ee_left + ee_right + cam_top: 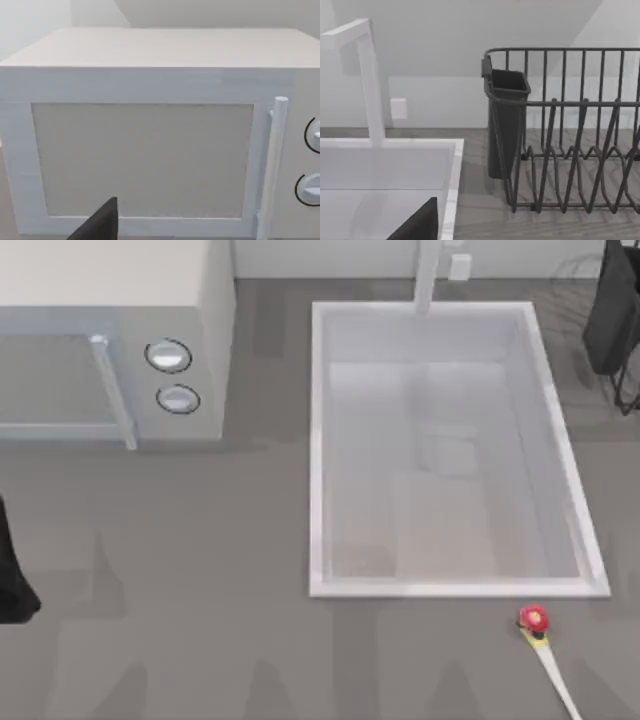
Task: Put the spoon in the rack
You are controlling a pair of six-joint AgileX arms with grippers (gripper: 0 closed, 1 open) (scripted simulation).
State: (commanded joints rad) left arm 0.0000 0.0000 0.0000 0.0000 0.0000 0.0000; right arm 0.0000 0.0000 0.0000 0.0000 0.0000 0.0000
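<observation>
The spoon (548,655) lies flat on the grey counter near the front right, just in front of the sink's front right corner. Its red head points toward the sink and its white handle runs to the front edge of the top view. The rack (615,320) is a dark wire frame at the back right edge; the right wrist view shows the rack (570,150) close up with a dark cup on its corner. My left arm (10,575) is parked at the left edge. A dark part of the left gripper (100,224) faces the microwave. A dark part of the right gripper (420,222) hangs over the sink, facing the rack.
A large white sink (318,440) fills the middle right, with a faucet (428,275) at its back. A white microwave (120,330) with two dials stands at the back left. Open grey counter lies in front of both.
</observation>
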